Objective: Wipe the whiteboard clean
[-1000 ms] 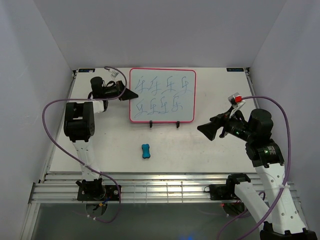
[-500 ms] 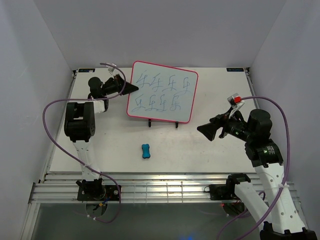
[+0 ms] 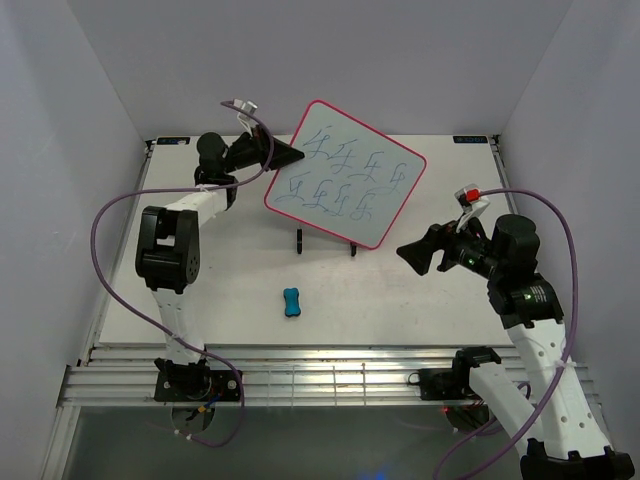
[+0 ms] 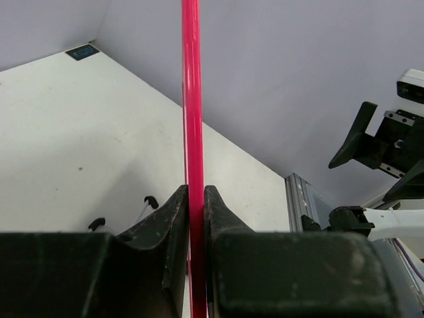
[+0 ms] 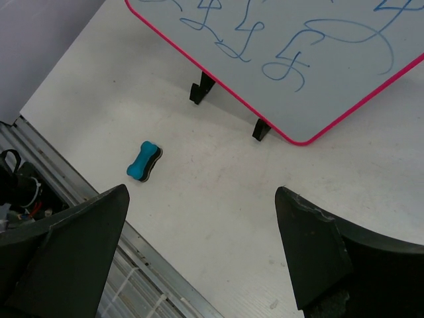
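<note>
Whiteboard (image 3: 345, 172): glossy white, pink-red frame, two rows of blue-green scribbles, none wiped. Position: far centre of the table (image 3: 200, 290), raised and tilted, left corner highest, right corner lowest.

Entries, left to right:

1. Left gripper (image 3: 290, 155): far left of centre, fingers pressed together on the upper-left frame of the whiteboard. The left wrist view shows the pink edge standing upright, pinched between the two black fingers (image 4: 173, 212).

2. Eraser (image 3: 291, 302): small, blue, bone-shaped, lying flat on the table near of centre, well apart from both grippers and from the board. Untouched.

3. Wire stand (image 3: 325, 243): thin, black, two hooked feet showing just below the board's lower edge. Whether the board rests on it or hangs clear cannot be told from these views.

4. Right gripper (image 3: 412, 255): right of the board's low corner, above the table, fingers spread wide and holding nothing. Its wrist camera looks down on the eraser, the stand feet and the board's lower scribbles.

Step in hand, as judged: positioning the board with the left arm; erasing not yet begun.

Next move, as judged: the right gripper must reach left and near to the eraser, close across its narrow waist, then carry it to the written face while the left grip steadies the board.
</note>
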